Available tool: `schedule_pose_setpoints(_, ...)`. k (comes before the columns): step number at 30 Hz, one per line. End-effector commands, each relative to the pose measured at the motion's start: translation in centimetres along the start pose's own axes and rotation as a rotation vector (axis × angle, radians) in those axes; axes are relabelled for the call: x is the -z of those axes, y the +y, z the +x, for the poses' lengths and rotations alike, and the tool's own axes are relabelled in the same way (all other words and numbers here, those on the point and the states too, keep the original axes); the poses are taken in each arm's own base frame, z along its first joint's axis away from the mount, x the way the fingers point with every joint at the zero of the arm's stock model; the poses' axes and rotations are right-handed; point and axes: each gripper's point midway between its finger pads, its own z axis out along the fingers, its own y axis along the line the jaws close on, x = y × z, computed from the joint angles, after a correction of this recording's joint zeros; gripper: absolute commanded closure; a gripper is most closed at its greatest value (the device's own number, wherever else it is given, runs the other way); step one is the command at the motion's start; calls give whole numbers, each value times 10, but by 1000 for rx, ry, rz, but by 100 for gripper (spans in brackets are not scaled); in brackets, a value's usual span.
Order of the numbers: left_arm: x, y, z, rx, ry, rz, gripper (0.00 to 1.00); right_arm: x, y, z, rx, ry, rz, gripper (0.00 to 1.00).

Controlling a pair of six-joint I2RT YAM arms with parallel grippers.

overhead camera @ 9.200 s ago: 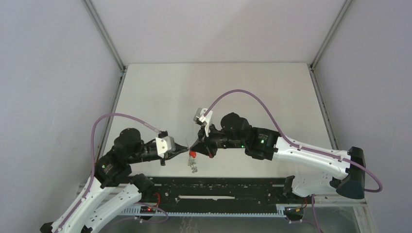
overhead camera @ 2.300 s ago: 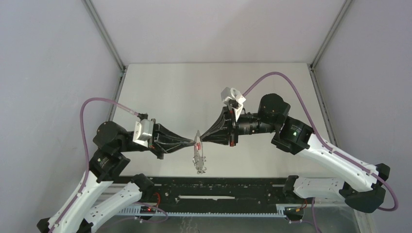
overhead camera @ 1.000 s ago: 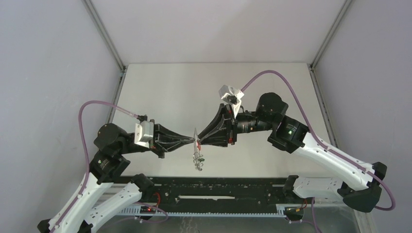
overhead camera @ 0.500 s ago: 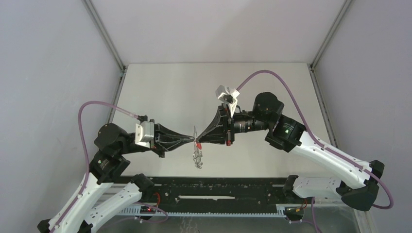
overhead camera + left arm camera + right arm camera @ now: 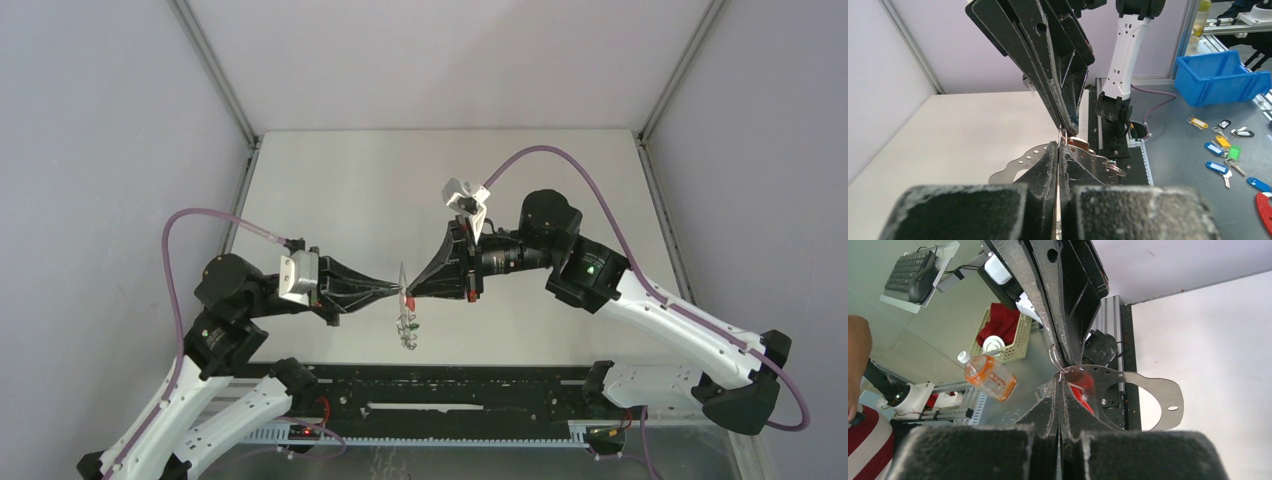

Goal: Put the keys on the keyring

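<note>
My left gripper (image 5: pixel 397 290) and right gripper (image 5: pixel 410 291) meet tip to tip above the table's front middle, both shut. A small wire ring of the keyring (image 5: pixel 1063 136) sits right at the two tips and also shows in the right wrist view (image 5: pixel 1054 357). My left gripper (image 5: pixel 1059 145) pinches it. A flat silver plate with holes (image 5: pixel 1153 390) hangs there too. The red-headed key (image 5: pixel 1082 389) lies against my right gripper (image 5: pixel 1060 382), red showing under the tips (image 5: pixel 408 299). The green-headed key (image 5: pixel 412 323) dangles below with limp chain.
The pale table (image 5: pixel 450 180) has grey walls on three sides. A black rail (image 5: pixel 450 400) runs along the near edge between the arm bases. Off the table are a blue bin (image 5: pixel 1223 75), loose key tags (image 5: pixel 1223 160) and an orange bottle (image 5: pixel 990 377).
Both grippers stay shut and joined. My right arm has risen and rolled. The hanging bunch has drawn up a little, and the green head now shows.
</note>
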Motion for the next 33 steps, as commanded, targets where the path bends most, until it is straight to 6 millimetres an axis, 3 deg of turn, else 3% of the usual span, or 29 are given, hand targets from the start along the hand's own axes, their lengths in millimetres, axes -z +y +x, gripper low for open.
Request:
schedule_pose_setpoints(1,1,1,-14,-52,-51,-11,100,1,3,12,-45,44,-33,100)
schedule_pose_setpoints(10,1,0,-16,-56,-58,-7,100,3,2,13,-69,46,-45,100)
schedule_pose_setpoints(13,1,0,-17,-56,-59,-4,100,4,1,12,-68,44,-48,94)
schedule_pose_setpoints(16,0,0,-17,-56,-60,-2,100,8,-1,7,-55,30,-35,83)
schedule_pose_setpoints(20,0,-2,-16,-53,-55,8,100,19,-2,-8,17,1,24,59)
schedule_pose_setpoints(23,0,-2,-14,-45,-51,14,100,22,-2,-21,93,-34,52,49)
schedule_pose_setpoints(29,-1,-5,-8,-13,-37,33,100,16,2,-39,243,-77,61,38)
schedule_pose_setpoints(33,-2,-4,-6,26,-31,26,100,4,9,-37,314,-43,30,33)
